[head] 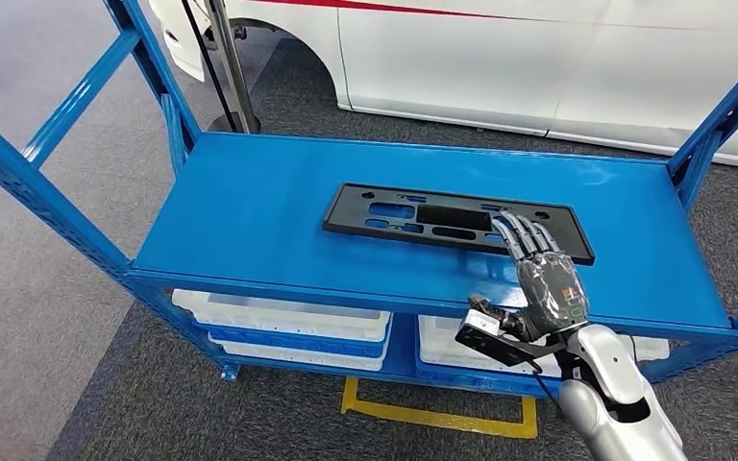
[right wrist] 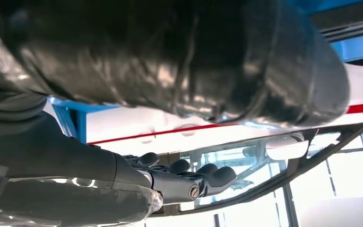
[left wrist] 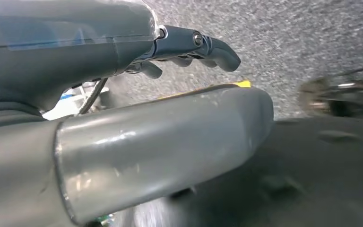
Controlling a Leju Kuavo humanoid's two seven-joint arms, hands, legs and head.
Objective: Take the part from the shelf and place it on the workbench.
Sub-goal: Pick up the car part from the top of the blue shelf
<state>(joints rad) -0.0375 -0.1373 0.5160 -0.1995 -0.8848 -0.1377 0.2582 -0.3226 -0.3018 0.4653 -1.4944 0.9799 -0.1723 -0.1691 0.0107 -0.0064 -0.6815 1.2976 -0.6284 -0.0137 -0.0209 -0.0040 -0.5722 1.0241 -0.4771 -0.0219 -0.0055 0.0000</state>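
Part (head: 442,220): flat black panel with cutouts, lying on the blue shelf (head: 250,202).
The right hand (head: 541,267) hovers with fingers (head: 524,233) extended side by side above the part's right portion, nothing grasped. The left hand (left wrist: 189,45) hangs over grey carpet, fingers curled, holding nothing. White bins (head: 279,322) sit on the tier below.

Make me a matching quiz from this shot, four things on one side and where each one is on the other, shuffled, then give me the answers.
Things:
1. black part
2. white bins
3. right hand
4. white car

Places:
A. behind the shelf
B. fingers held above the part's right portion
C. flat on the blue shelf top
D. on the level under the shelf top

Pairs: 1-C, 2-D, 3-B, 4-A
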